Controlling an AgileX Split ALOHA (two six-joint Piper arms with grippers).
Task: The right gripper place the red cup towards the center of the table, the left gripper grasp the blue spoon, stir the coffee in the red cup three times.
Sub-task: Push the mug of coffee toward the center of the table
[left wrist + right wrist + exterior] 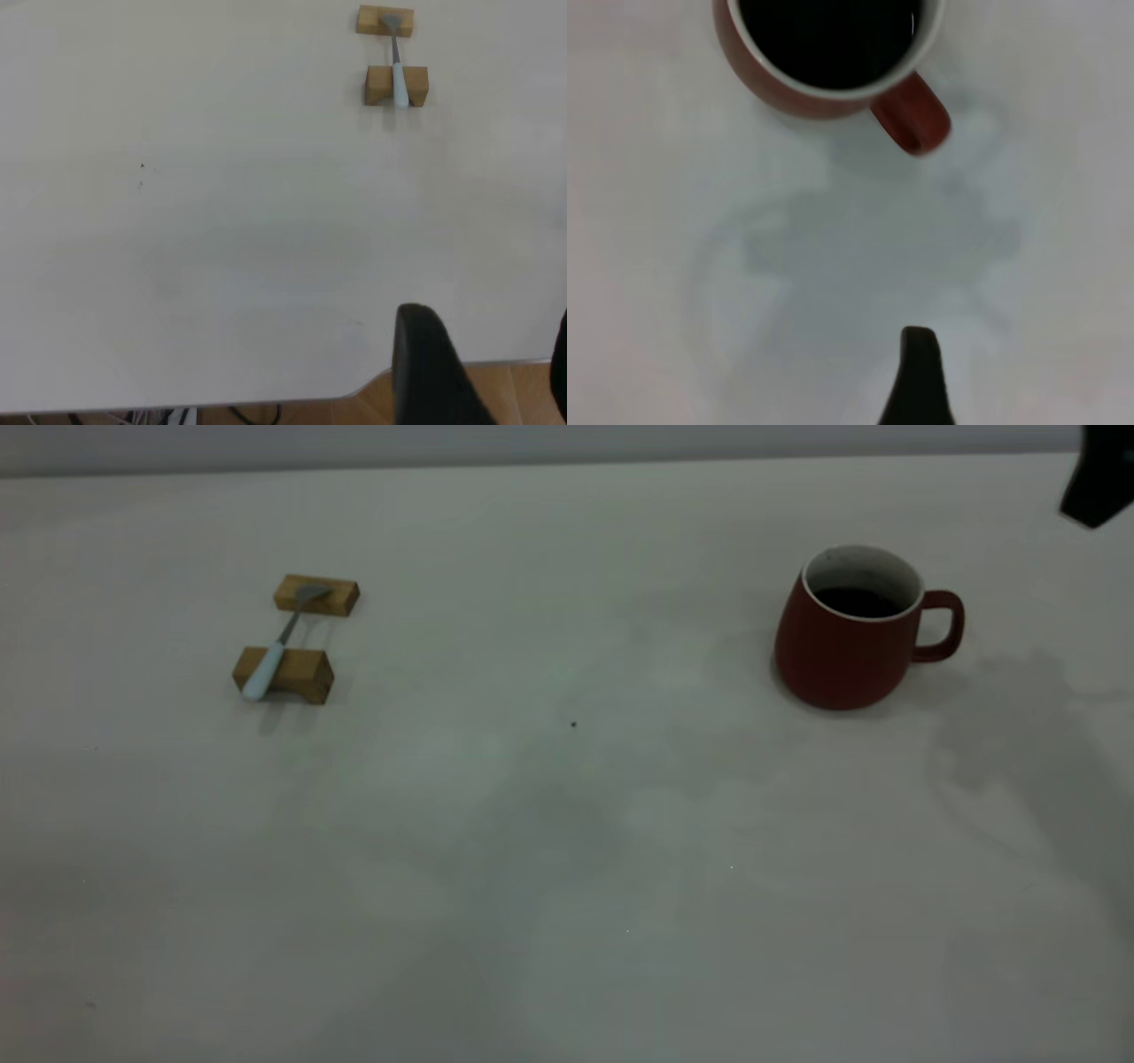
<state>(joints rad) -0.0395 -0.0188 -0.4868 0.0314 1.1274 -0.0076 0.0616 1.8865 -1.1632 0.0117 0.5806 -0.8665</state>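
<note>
The red cup (846, 646) stands upright at the right of the table (567, 886), its handle (941, 625) pointing right, with dark coffee (856, 602) inside. In the right wrist view the cup (766, 84) and coffee (828, 35) lie ahead of my right gripper (920, 376), which is apart from them. That gripper (1099, 478) shows only at the far right corner of the exterior view. The blue spoon (266, 666) rests across two tan blocks at the left. My left gripper (487, 323) hangs open over the table's edge, far from the spoon (400, 81).
Two tan wooden blocks (316, 595) (297, 676) carry the spoon. A small dark speck (573, 724) lies near the table's middle. The left wrist view shows the table's rounded corner (354, 394) with wooden floor (518, 390) beyond it.
</note>
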